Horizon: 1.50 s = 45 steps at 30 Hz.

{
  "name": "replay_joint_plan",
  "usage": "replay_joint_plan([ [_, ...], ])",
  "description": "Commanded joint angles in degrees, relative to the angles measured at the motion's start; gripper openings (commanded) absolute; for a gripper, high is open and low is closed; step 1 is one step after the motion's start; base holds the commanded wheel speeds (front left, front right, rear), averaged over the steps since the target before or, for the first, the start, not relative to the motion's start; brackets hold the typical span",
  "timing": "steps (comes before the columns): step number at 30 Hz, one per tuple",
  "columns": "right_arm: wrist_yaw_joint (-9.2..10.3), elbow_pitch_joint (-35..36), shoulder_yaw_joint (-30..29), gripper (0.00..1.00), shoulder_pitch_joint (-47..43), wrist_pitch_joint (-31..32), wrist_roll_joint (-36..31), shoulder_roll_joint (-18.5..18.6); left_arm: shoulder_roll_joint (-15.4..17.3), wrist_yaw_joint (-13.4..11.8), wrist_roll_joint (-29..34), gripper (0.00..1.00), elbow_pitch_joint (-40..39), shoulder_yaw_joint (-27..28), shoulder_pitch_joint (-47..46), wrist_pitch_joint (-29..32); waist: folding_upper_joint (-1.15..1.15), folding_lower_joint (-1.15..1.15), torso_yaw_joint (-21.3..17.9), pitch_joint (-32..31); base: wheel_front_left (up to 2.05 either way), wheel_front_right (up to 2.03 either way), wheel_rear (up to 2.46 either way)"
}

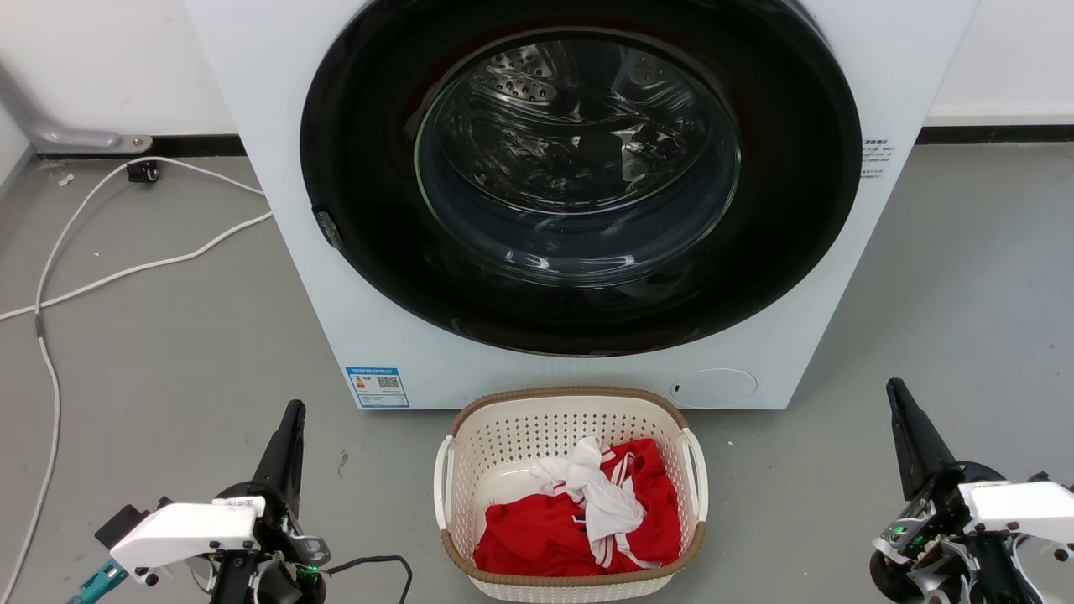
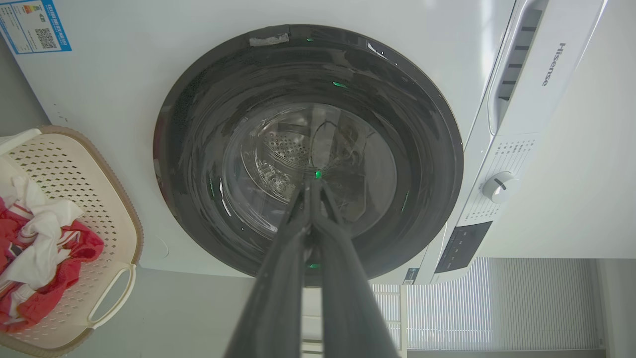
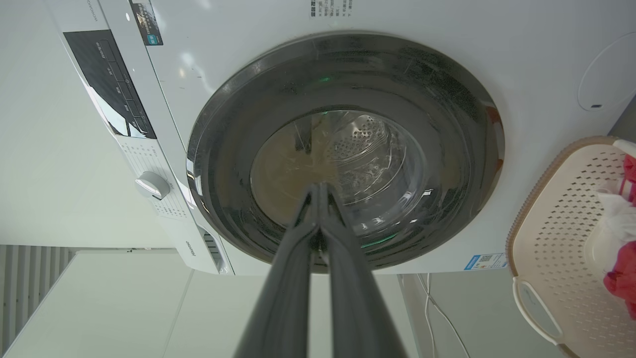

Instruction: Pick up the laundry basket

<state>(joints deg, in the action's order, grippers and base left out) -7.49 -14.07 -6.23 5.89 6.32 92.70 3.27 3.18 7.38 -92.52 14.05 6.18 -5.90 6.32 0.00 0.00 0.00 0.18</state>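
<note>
Sitting on the grey floor [image 1: 168, 352] just in front of the washing machine [image 1: 277, 210], the laundry basket [image 1: 570, 392] lies midway between the two arms, its near rim just above the bottom edge of the head view. A red garment [image 1: 545, 537] and a white garment [image 1: 600, 495] are heaped inside it.

The left gripper [image 1: 294, 413] is out to the basket's left and the right gripper [image 1: 898, 401] out to its right. Both are well apart from it and point toward the machine rather than inward. In each wrist view the two dark fingers [image 2: 278, 278] meet at their tips with no gap and hold nothing, on the left arm and on the right alike.

The basket's white side handles face outward, the left handle [image 1: 440, 482] toward the left arm and the right handle [image 1: 698, 470] toward the right arm. Each gripper therefore has its own handle lying inward of it, across the floor.

The left arm looks a shade nearer, though the difference is slight. A lift probably calls for both arms to swing inward and part their fingers. The basket's long axis runs side to side, not near-to-far.
</note>
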Motion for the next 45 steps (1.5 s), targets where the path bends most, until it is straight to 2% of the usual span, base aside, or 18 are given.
replay_joint_plan([
  [1, 0.0, 0.0, -0.1, 0.0, 0.7, 0.1, -0.4, -0.2, -0.1, 0.2, 0.1, 0.0, 0.1, 0.2, -0.6, 0.1, 0.0, 0.0, 0.0, 0.0, 0.0, 0.0, 0.0],
  [27, 0.0, 0.0, -0.1, 0.0, 0.0, 0.0, -0.2, -0.1, -0.1, 0.0, 0.0, 0.0, 0.0, 0.1, 0.0, 0.1, 0.0, 0.0, 0.0, 0.0, 0.0, 0.0, 0.0],
  [28, 0.0, -0.2, -0.1, 1.0, -0.1, 0.0, -0.2, -0.1, -0.2, 0.0, 0.0, 1.0, 0.2, 0.0, 0.1, 0.0, 0.0, 0.0, 0.0, 0.0, 0.0, 0.0, 0.0],
  [45, 0.01, 1.4, 2.1, 1.0, -1.8, -4.0, -2.7, -0.2, -0.4, 0.0, 2.5, 1.0, -0.8, -3.0, -0.1, -3.9, 0.0, 0.0, 0.0, 0.0, 0.0, 0.0, 0.0],
])
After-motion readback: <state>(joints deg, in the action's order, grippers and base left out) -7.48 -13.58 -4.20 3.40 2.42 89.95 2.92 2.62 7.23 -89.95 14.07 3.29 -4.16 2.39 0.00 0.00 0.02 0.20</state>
